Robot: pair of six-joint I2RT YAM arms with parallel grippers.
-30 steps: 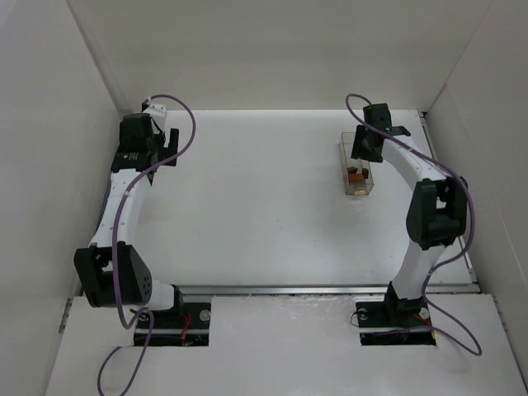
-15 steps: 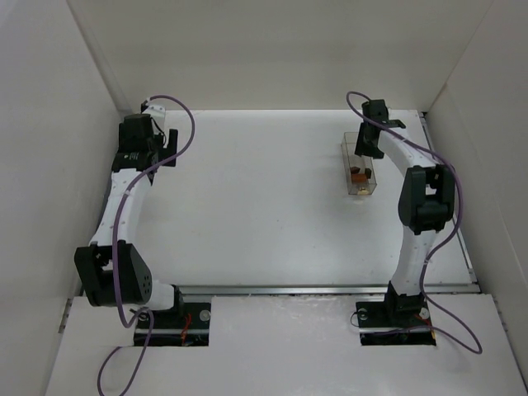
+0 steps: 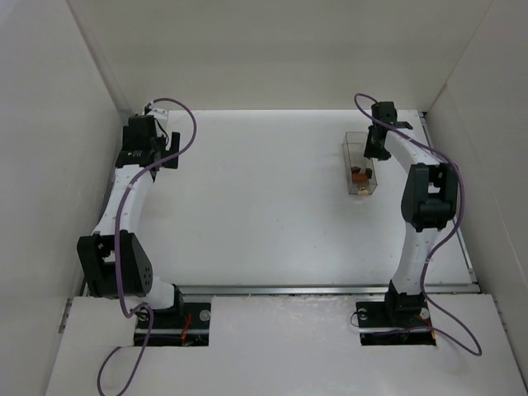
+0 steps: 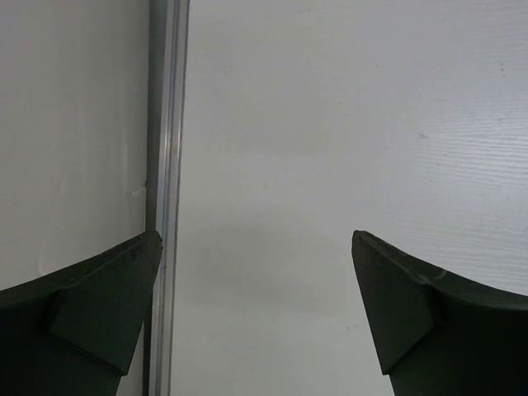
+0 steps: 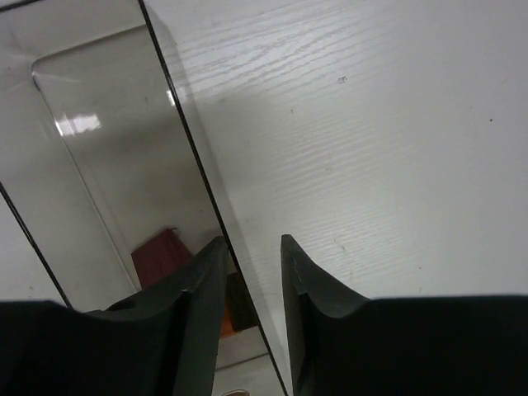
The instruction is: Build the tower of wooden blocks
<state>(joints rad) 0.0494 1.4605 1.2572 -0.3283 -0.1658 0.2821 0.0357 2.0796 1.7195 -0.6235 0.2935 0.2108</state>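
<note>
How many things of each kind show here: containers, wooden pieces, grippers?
Clear container: 1
Wooden pieces clearly seen inside it: 3, a red-brown block, a dark brown block and an orange piece; the fingers may hide others
Grippers: 2, the left gripper and the right gripper
Total: 6

Your wooden pieces (image 3: 358,174) lay clustered inside the clear container (image 3: 353,148), in its nearer half, none of them stacked into a tower that you could make out. From above they read only as a small orange-brown clump. In the right wrist view you had a reddish-brown block (image 5: 159,254) resting on the container's floor, showing a flat top face. Just beside it, against the container's long wall, sat a dark brown block (image 5: 241,297) with an orange piece (image 5: 226,322) touching it, both only partly in sight.
</note>
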